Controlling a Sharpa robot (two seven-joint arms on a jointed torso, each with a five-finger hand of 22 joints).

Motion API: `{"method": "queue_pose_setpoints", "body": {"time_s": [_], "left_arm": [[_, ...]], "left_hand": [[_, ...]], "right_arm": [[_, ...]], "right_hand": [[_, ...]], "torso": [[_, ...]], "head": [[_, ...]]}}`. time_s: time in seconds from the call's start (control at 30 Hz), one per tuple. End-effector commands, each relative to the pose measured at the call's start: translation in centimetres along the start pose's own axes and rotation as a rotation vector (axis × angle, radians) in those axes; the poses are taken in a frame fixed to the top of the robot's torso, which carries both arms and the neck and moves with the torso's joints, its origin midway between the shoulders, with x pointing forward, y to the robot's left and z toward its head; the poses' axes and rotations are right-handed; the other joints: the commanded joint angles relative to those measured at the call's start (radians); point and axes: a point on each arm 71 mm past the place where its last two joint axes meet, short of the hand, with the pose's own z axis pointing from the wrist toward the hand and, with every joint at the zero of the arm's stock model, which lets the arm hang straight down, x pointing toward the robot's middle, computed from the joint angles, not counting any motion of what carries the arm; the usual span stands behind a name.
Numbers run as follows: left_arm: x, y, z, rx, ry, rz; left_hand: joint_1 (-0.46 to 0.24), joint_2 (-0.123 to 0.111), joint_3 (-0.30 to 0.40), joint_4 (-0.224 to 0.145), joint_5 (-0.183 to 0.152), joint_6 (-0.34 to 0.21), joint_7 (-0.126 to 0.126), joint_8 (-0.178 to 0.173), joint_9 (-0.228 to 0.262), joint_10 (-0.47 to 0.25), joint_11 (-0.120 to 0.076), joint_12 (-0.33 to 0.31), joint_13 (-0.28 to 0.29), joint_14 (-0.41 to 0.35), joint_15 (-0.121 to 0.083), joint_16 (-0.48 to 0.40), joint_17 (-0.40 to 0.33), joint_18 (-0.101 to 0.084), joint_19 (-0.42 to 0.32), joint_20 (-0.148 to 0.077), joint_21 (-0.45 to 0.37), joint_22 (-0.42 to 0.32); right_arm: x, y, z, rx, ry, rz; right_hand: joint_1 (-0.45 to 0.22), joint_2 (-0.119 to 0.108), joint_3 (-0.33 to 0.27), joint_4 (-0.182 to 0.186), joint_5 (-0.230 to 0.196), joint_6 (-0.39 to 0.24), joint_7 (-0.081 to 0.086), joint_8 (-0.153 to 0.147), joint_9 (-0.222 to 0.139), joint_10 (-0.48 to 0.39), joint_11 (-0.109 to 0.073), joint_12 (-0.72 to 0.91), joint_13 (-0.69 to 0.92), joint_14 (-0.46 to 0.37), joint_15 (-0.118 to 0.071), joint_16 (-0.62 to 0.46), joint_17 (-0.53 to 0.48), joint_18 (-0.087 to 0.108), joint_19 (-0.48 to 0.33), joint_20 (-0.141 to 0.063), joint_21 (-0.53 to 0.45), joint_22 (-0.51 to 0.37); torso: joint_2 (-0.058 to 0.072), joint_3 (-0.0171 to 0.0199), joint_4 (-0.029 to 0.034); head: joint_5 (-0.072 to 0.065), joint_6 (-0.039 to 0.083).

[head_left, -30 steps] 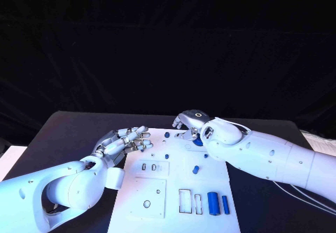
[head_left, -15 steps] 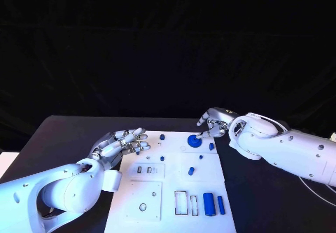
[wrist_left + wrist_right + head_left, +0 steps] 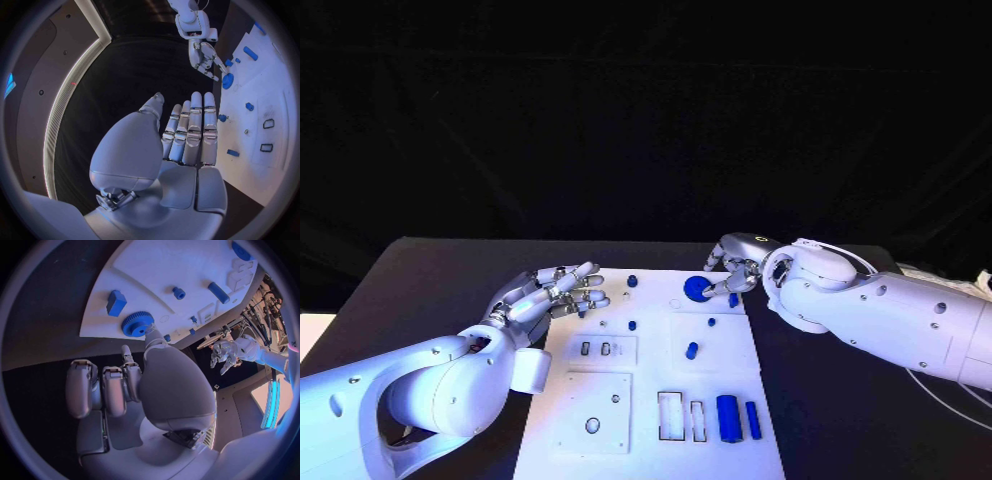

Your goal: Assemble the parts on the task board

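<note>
I am watching the blue gear (image 3: 697, 289) lying flat at the far right corner of the task board (image 3: 639, 440), just left of my right hand (image 3: 737, 272), which is far nearer than my left hand (image 3: 553, 292). The right fingers (image 3: 131, 371) are curling loosely, one tip reaching toward the gear; I cannot tell whether it touches, and nothing is held. The left fingers (image 3: 195, 125) are lying straight together, empty, at the board's left edge.
</note>
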Motion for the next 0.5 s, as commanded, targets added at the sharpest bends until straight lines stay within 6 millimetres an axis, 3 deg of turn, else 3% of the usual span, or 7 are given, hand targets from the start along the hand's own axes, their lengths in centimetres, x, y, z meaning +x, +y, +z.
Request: {"method": "queue_pose_setpoints", "body": {"time_s": [0.03, 0.5], "left_arm": [[0.28, -0.06, 0.08, 0.005, 0.023, -0.01], [0.25, -0.02, 0.15, 0.002, 0.022, -0.01]], "left_hand": [[0.003, 0.0, 0.001, -0.006, -0.004, -0.005, 0.005, -0.005, -0.001, -0.003, 0.004, -0.004, -0.001, -0.001, 0.005, -0.007, 0.002, 0.012, 0.001, 0.007, -0.005, -0.001], [0.007, 0.004, 0.004, -0.009, -0.003, -0.005, 0.005, -0.006, -0.001, -0.003, 0.004, -0.005, -0.001, 0.0, 0.005, -0.009, 0.003, 0.013, 0.002, 0.007, -0.006, -0.002]], "right_arm": [[0.45, 0.22, 0.2, -0.004, 0.014, -0.058], [1.0, 0.98, 0.76, -0.027, 0.015, -0.063]], "right_hand": [[0.012, 0.007, 0.003, 0.003, 0.006, 0.006, 0.005, -0.003, 0.002, 0.05, -0.001, 0.018, 0.138, 0.082, 0.005, 0.007, 0.142, -0.016, 0.01, 0.0, 0.005, 0.004], [0.025, 0.037, 0.02, -0.013, 0.013, 0.026, 0.003, 0.001, 0.005, 0.072, -0.001, 0.071, 0.192, 0.085, 0.005, 0.014, 0.157, -0.019, 0.017, 0.001, 0.014, 0.021]], "torso": [[0.0, -0.0009, 0.0004], [0.001, -0.0016, 0.0008]], "head": [[0.002, -0.003], [0.003, -0.007]]}}
